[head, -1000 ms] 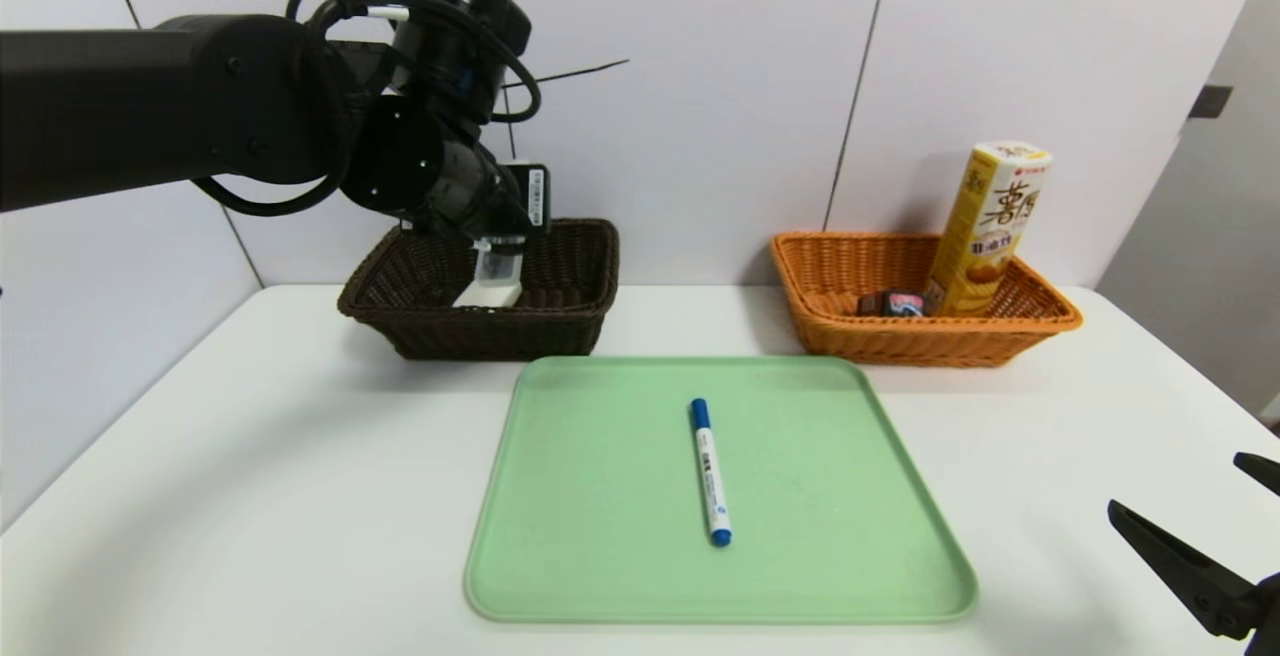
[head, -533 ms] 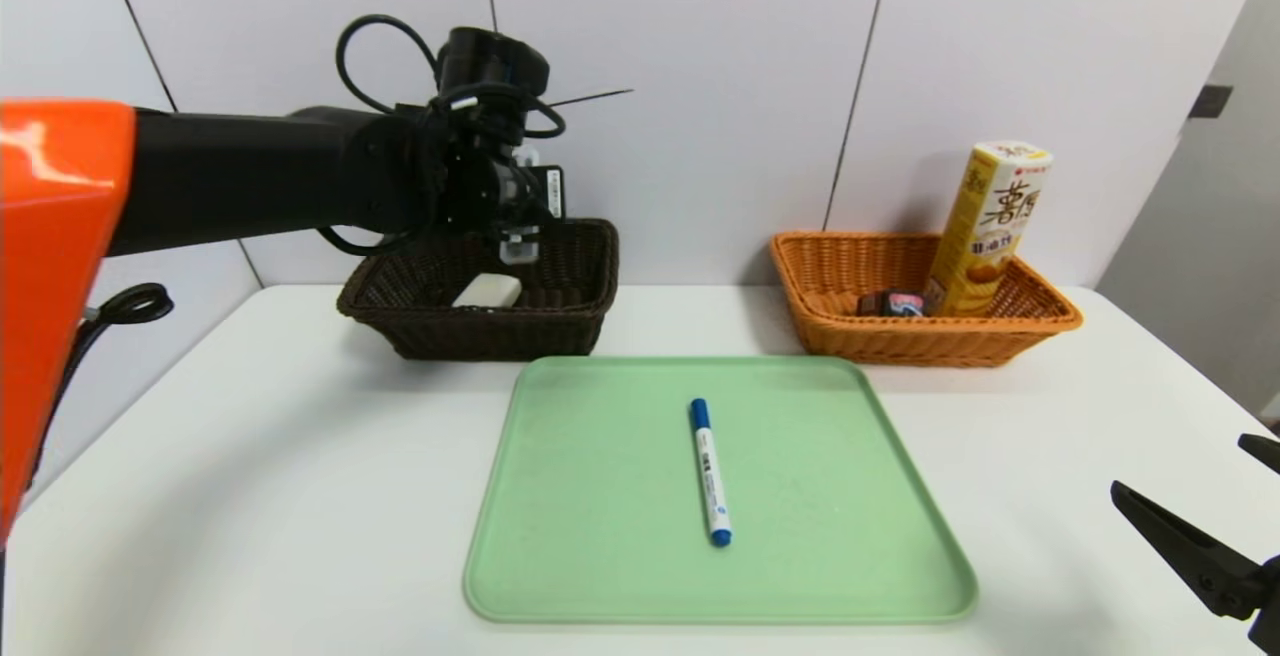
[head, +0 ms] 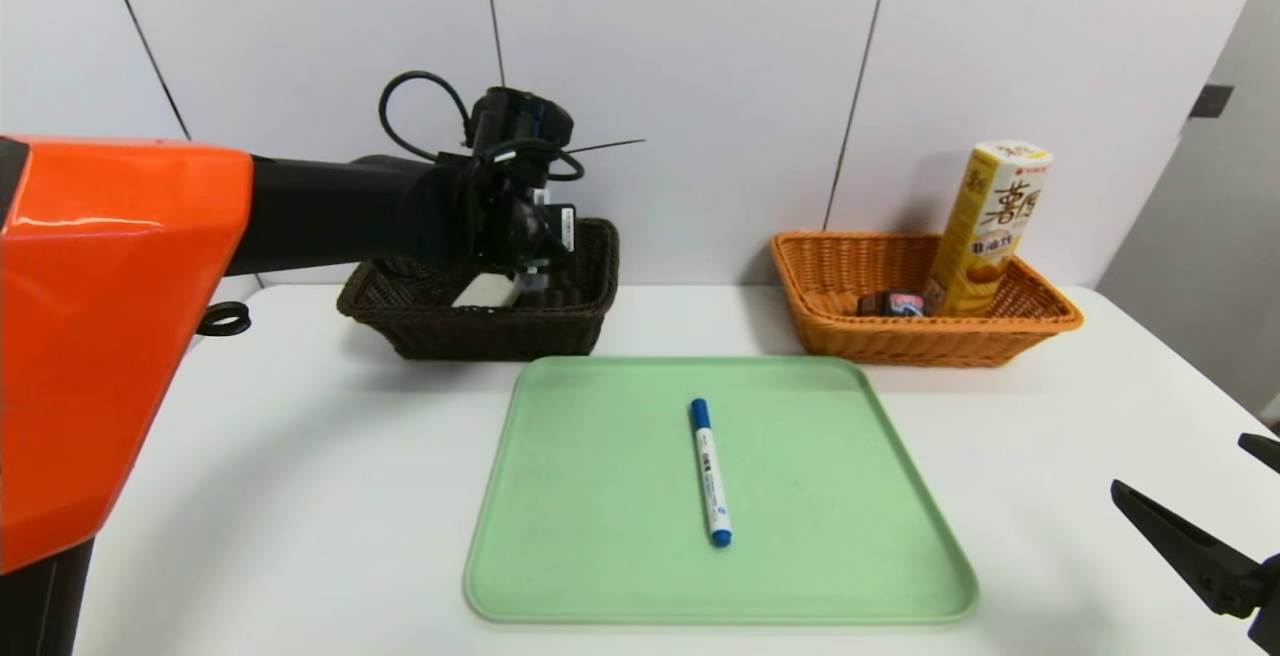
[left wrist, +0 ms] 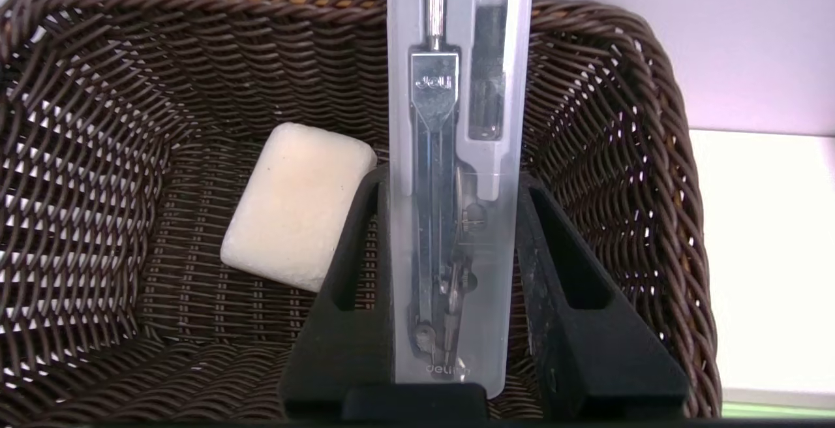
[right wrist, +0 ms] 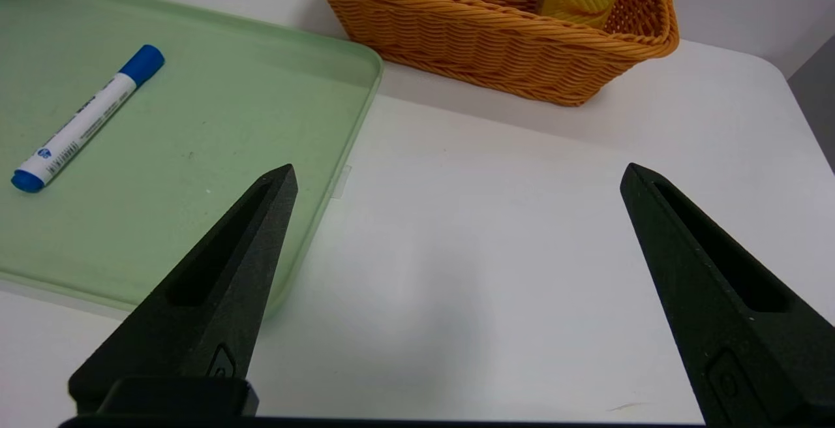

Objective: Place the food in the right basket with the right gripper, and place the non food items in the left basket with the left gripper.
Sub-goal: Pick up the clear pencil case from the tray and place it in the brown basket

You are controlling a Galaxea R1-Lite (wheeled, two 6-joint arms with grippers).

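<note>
Nearest, the right end effector (right wrist: 456,297) hangs parked with its jaws spread wide and empty over the white bench (head: 300,496), just beside the near right corner of the green tray (head: 600,576), on whose middle the white marker with the blue cap (head: 710,471) lies alone. Beyond the tray, the left end effector (left wrist: 450,297) is clamped on the clear case of drawing tools (left wrist: 456,173) over the dark brown left basket (head: 570,321), the white block (left wrist: 297,203) lying inside; judging by this, the drop-off is in hand, and next calls for opening the jaws, then fetching the marker. Farther right of the tray, the orange right basket (head: 830,336) holds the yellow carton (head: 990,226) and black packet (head: 893,303) before pale wall panels (head: 700,86).
</note>
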